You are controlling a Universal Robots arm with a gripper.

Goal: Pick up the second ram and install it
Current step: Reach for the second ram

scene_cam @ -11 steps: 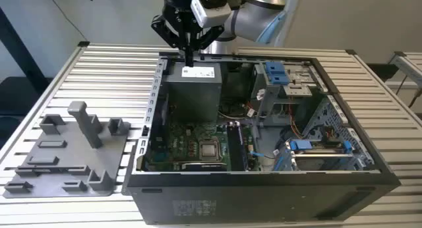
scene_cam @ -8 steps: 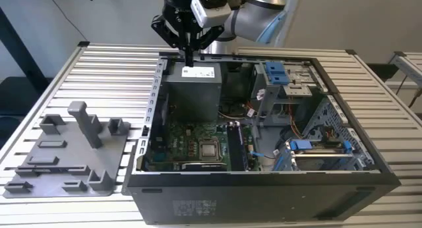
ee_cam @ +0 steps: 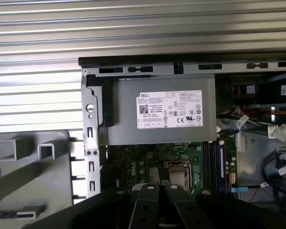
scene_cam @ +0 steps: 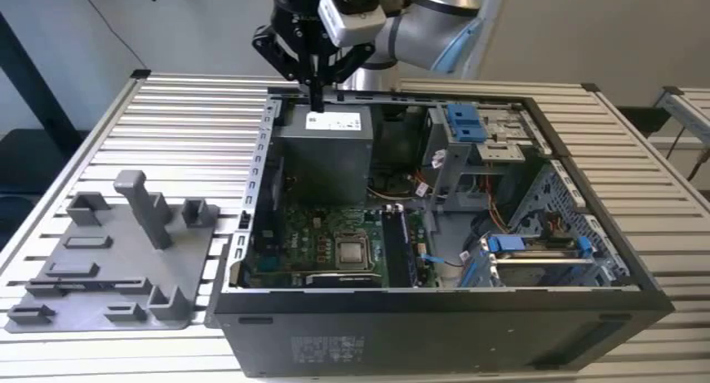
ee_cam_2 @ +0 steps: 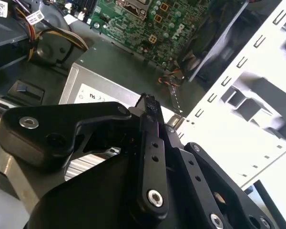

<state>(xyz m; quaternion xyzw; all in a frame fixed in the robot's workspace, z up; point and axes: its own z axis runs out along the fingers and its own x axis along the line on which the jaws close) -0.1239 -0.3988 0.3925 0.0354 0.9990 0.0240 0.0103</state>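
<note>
My gripper (scene_cam: 318,103) hangs shut with nothing between its fingertips, over the grey power supply (scene_cam: 322,150) at the back of the open computer case. In the second wrist view the gripper (ee_cam_2: 148,102) shows its two black fingers pressed together. The green motherboard (scene_cam: 299,242) with its silver processor (scene_cam: 352,252) lies lower in the case. Beside the processor, long dark strips stand in the memory slots (scene_cam: 396,248), also seen in the first wrist view (ee_cam: 213,162). I cannot tell whether the second ram is among them.
A grey holder tray (scene_cam: 111,292) with upright posts lies on the slatted table at the exterior view's left, beside the case. Blue drive brackets (scene_cam: 466,121) and loose cables (scene_cam: 444,258) fill the case's other side. The case wall (scene_cam: 261,175) stands between tray and motherboard.
</note>
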